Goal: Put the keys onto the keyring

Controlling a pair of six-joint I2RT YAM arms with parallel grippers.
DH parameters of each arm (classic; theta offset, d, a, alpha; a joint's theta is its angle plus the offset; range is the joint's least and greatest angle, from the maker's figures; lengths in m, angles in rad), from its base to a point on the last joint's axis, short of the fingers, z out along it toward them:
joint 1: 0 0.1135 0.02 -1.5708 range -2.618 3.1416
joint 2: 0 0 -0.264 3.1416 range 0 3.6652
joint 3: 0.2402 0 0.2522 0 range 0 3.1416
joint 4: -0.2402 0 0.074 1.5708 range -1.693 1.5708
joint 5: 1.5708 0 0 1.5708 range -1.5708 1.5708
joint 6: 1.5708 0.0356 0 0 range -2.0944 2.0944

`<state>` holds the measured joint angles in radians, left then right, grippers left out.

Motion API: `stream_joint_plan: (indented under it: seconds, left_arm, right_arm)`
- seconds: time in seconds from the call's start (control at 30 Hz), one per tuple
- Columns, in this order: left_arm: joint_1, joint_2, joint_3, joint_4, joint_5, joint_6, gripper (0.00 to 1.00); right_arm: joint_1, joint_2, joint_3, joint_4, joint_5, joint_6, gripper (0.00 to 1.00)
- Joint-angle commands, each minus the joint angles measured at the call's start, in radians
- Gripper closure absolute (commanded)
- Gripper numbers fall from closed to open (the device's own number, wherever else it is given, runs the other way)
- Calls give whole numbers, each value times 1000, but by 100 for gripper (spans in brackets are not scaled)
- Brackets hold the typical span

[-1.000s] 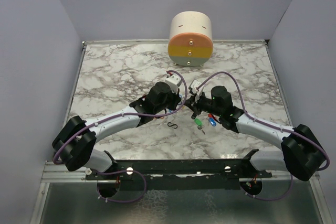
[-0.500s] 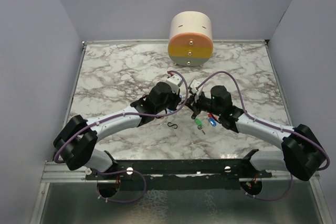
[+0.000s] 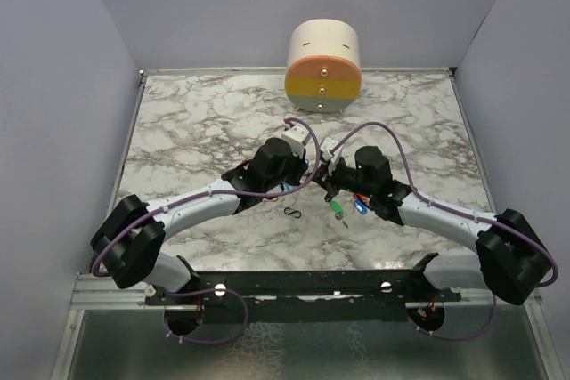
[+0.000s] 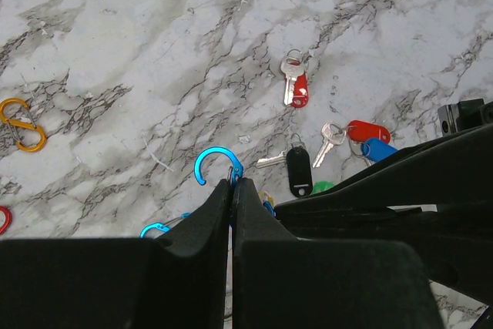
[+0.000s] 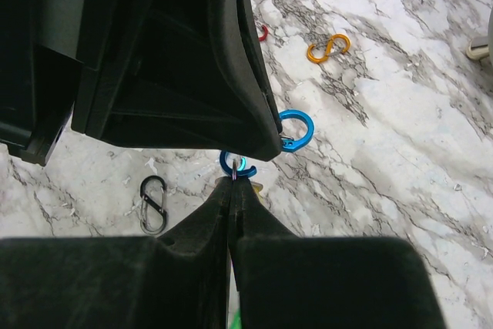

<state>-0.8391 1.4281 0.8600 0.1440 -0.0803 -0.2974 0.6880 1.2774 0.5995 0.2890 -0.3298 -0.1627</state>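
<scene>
My left gripper (image 4: 233, 182) is shut on the keyring (image 4: 215, 162), a blue S-shaped clip held above the marble, one hook sticking up past the fingertips. My right gripper (image 5: 233, 182) meets it tip to tip and is shut on a yellow-headed key (image 5: 256, 187). That key's thin metal loop sits at the keyring's lower hook (image 5: 233, 165). On the table lie more keys: a red one (image 4: 295, 87), a black one (image 4: 299, 169), a red-tagged one (image 4: 365, 129), a blue one (image 4: 377, 148) and a green one (image 3: 337, 210). In the top view both grippers (image 3: 307, 169) (image 3: 325, 179) meet at mid-table.
Loose S-clips lie about: a black one (image 5: 152, 204), an orange one (image 5: 328, 48) and a red one (image 5: 263, 32). A cream cylinder with orange, yellow and green bands (image 3: 323, 67) stands at the back. Grey walls close in the marble table (image 3: 196, 122).
The right arm has barely moved, the red key still showing beside it. Both grips are unchanged.
</scene>
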Motion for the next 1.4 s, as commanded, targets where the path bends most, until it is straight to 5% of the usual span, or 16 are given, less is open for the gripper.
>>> stream_joint_plan:
  seconds: [0.0,0.27,0.53,1.37]
  left_arm:
    - [-8,10,34,13,-24,7,100]
    - [-7,12,36,15,-49,2,100]
    - [-7,7,36,12,-106,-2,100]
    - [-6,-37,19,-17,-205,11,100]
  right_arm:
    - [11,0,30,-16,5,-11,99]
    - [15,6,38,-26,-8,-4,99]
    - [16,-15,29,-39,-15,20,68]
    - [16,-123,-28,-25,333,167,50]
